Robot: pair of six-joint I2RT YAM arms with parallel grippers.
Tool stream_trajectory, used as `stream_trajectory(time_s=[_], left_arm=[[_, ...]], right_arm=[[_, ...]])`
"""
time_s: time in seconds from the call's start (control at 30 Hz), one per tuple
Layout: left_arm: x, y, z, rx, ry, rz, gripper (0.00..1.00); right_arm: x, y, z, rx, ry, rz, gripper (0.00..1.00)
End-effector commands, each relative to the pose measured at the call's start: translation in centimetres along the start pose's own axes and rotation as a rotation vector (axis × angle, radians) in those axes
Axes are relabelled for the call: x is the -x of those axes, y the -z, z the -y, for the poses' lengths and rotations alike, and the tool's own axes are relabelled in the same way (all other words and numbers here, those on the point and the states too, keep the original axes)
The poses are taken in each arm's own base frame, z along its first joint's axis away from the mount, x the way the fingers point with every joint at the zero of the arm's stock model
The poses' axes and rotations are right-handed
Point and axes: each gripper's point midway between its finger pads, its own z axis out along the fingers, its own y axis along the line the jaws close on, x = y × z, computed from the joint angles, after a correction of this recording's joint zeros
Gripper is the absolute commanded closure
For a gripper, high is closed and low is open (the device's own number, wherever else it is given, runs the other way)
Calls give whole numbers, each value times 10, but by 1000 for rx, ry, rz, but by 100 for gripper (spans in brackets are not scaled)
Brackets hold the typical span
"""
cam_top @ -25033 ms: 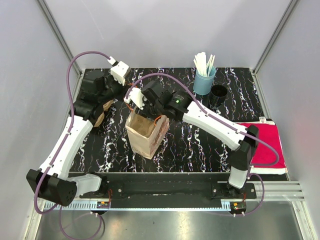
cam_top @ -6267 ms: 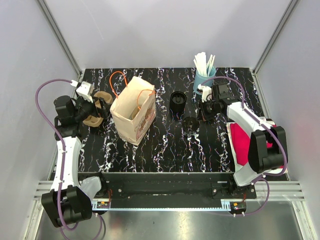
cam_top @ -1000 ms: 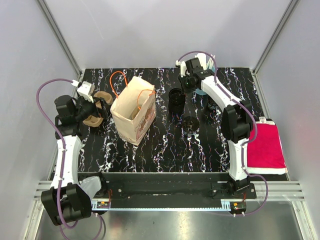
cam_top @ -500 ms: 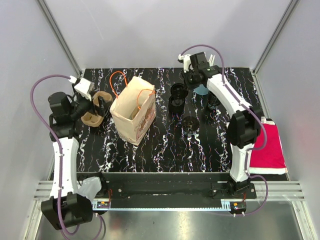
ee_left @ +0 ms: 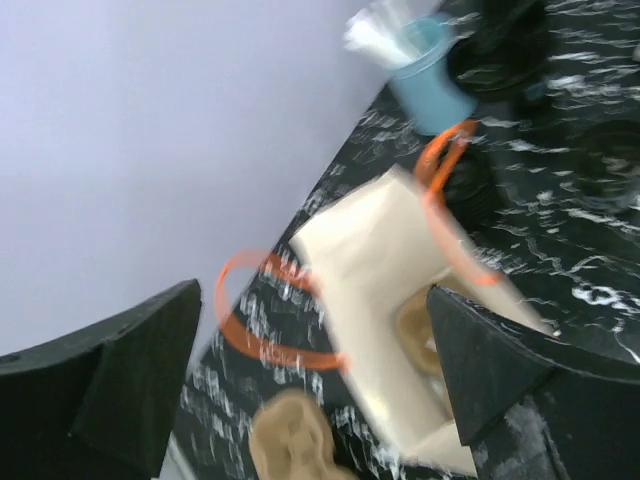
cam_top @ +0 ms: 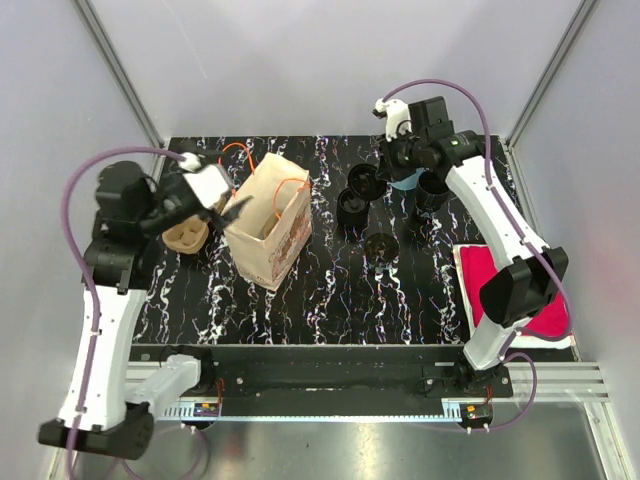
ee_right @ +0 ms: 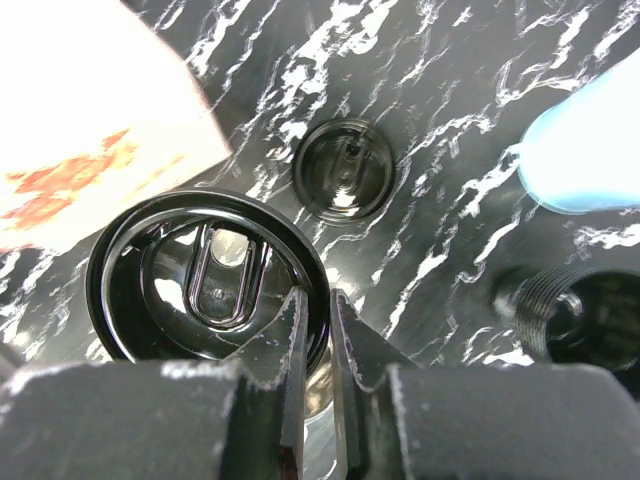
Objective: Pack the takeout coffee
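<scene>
My right gripper (cam_top: 378, 178) (ee_right: 320, 322) is shut on the rim of a black lid (cam_top: 362, 184) (ee_right: 208, 280). It holds the lid tilted just above an open black cup (cam_top: 349, 207). A second black lid (cam_top: 380, 246) (ee_right: 343, 180) lies flat on the table. The brown paper bag (cam_top: 268, 228) (ee_left: 385, 265) stands open, with orange handles (ee_left: 262, 312). My left gripper (cam_top: 230, 208) (ee_left: 312, 300) hangs open above the bag's left edge with nothing in it. A brown pulp cup carrier (cam_top: 184, 236) (ee_left: 290, 440) lies left of the bag.
A blue cup (cam_top: 407, 170) (ee_right: 590, 150) holding white stirrers stands at the back, with another black cup (cam_top: 433, 193) (ee_right: 572, 322) beside it. A red cloth (cam_top: 522, 292) lies at the right edge. The left wrist view is blurred.
My left arm has risen from beside the carrier and swung right to the bag's left edge. The right arm's elbow has swung right, and the lid has edged right above the cup.
</scene>
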Motion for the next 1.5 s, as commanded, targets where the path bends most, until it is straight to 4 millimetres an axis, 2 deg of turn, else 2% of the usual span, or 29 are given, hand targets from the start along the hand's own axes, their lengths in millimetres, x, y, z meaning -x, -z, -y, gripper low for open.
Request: stream_trajectory(time_s=[0.0, 0.03, 0.17, 0.2, 0.27, 0.3, 0.33, 0.4, 0.57, 0.6, 0.7, 0.9, 1.17, 1.47], left_arm=[[13, -27, 23, -77, -195, -47, 1], [15, -36, 32, -80, -236, -74, 1], [11, -65, 62, -142, -387, -135, 1], [4, -75, 72, -172, -409, -157, 1], [7, -87, 92, -209, -487, -162, 1], [-2, -96, 100, -226, -517, -195, 1], [6, -103, 117, -261, -559, -161, 1], [0, -116, 129, -283, -595, -189, 1], [9, -140, 157, -347, -627, -152, 1], [6, -148, 171, -388, -637, -150, 1], [7, -157, 187, -425, -648, -145, 1], [12, -171, 208, -454, -661, -148, 1], [20, -182, 217, -450, -665, -139, 1], [13, -197, 228, -451, -706, -160, 1]], right_arm=[[-2, 35, -15, 132, -44, 4, 86], [-1, 42, -8, 132, -57, 12, 86], [-8, 57, -6, 209, -109, 2, 86], [-9, 58, -4, 217, -121, -1, 86], [-15, 61, -4, 244, -143, -13, 86], [-17, 61, -4, 254, -150, -22, 86], [-21, 59, -6, 269, -159, -36, 86], [-26, 60, -13, 313, -168, -54, 86], [-42, 57, -25, 389, -194, -109, 86], [-48, 52, -26, 406, -207, -134, 86], [-57, 46, -28, 432, -234, -172, 86], [-67, 36, -29, 458, -270, -211, 86], [-76, 27, -30, 464, -299, -247, 86], [-75, 29, -45, 478, -274, -256, 85]])
